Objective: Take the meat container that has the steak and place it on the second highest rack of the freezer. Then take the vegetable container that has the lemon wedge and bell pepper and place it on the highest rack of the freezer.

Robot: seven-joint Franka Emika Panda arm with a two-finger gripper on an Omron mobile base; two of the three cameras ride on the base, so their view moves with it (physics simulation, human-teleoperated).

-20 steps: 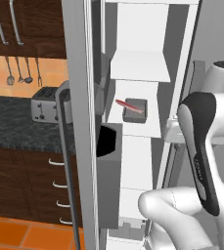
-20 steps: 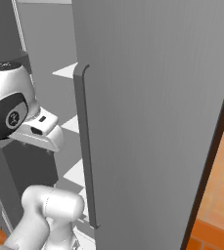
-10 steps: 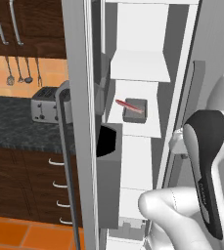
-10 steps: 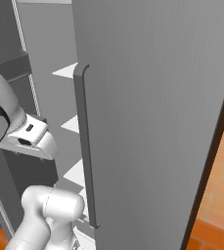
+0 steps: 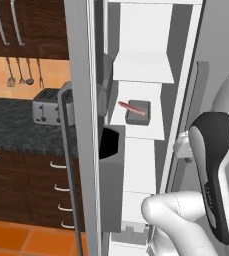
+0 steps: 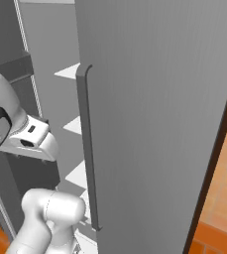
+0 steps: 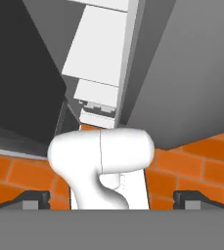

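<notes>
The steak [image 5: 132, 108], a thin red slab, lies across a small grey meat container [image 5: 137, 112] and overhangs its left rim; the container sits on the second highest rack [image 5: 136, 125] of the freezer [image 5: 151, 75], toward the middle of that white shelf. Just above it is the highest rack [image 5: 143, 67], bare white in the left base view. More white shelves step down below, and a dark grey door bin [image 5: 111, 145] hangs on the open door at the left, level with the rack that carries the container. In the right base view the freezer's grey outer door face with its long upright handle [image 6: 87, 149] takes up most of the picture, with shelf edges showing to its left. The white arm [image 5: 213, 175] stands low and in front of the freezer, well apart from the container, its dark-striped link upright at the lower right of the left base view. The hand [image 7: 111, 200] points downward toward the orange tiled floor [image 7: 196, 161] and the freezer's foot, and its two dark fingertips [image 7: 33, 199] stand spread wide with nothing between them. Beyond the door at the left, a toaster [image 5: 46, 106] sits on a dark speckled tabletop [image 5: 11, 125] above brown drawers.
</notes>
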